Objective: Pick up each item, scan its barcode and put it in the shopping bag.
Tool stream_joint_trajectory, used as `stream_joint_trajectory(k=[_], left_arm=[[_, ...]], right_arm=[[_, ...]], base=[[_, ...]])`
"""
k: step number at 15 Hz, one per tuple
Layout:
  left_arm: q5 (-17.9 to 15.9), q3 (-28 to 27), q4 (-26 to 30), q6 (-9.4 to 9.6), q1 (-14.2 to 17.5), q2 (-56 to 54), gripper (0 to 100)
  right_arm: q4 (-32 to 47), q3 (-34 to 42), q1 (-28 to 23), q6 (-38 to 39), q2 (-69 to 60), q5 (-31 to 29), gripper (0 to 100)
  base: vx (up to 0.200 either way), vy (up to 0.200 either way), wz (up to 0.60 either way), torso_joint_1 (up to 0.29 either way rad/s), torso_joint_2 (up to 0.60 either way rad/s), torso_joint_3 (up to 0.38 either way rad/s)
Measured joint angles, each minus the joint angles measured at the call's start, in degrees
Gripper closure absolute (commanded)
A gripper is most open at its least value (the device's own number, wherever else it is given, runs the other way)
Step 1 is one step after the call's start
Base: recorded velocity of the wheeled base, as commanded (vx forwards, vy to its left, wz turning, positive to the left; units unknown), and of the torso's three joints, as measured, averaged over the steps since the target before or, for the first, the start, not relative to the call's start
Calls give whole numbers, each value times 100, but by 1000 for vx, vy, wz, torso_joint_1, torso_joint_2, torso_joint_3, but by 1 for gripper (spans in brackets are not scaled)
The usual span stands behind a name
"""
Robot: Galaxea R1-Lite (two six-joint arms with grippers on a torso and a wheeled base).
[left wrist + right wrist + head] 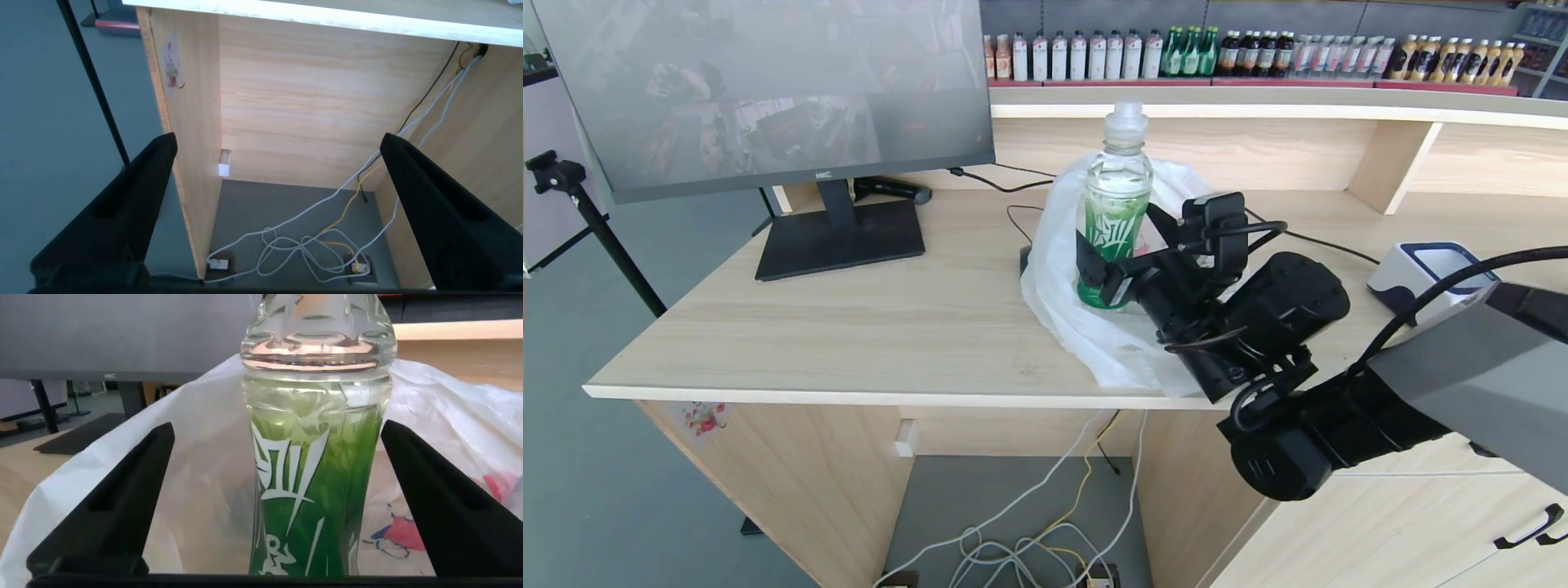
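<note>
The bottle [1116,220] (clear ribbed plastic, green label, pale cap) stands upright in the crinkly white shopping bag [1058,278] mid-desk. The right gripper [1104,271] straddles its lower half, fingers spread. Smooth pale-wood desk [849,327] lies open toward 9 o'clock, with the scanner [1421,273] at 3. The left gripper [278,151], also spread, hangs below the desk edge.

White stylised lettering on the green bottle [1119,204]; small, perhaps unreadable mark on the monitor [768,90] bezel.
</note>
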Motion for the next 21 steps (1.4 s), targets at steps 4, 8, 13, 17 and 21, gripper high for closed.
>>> stream_joint_trajectory(k=[4,8,13,17,21], left_arm=[[0,0,0,-10,2,0,0],[0,0,-2,-21,2,0,0],[0,0,0,-13,2,0,0],[0,0,0,-10,0,0,0],[0,0,-2,-24,-2,0,0]], right_arm=[[-4,1056,160,57,-941,-61,0],[-1,2133,276,115,-1932,-78,0],[-1,2787,297,108,-2754,-85,0],[16,2715,282,108,-2788,-85,0],[-9,2773,174,122,-2837,-89,0]], base=[[0,0,0,0,0,0],[0,0,0,0,0,0],[-80,0,0,0,0,0],[0,0,0,0,0,0],[0,-200,0,0,1,1]])
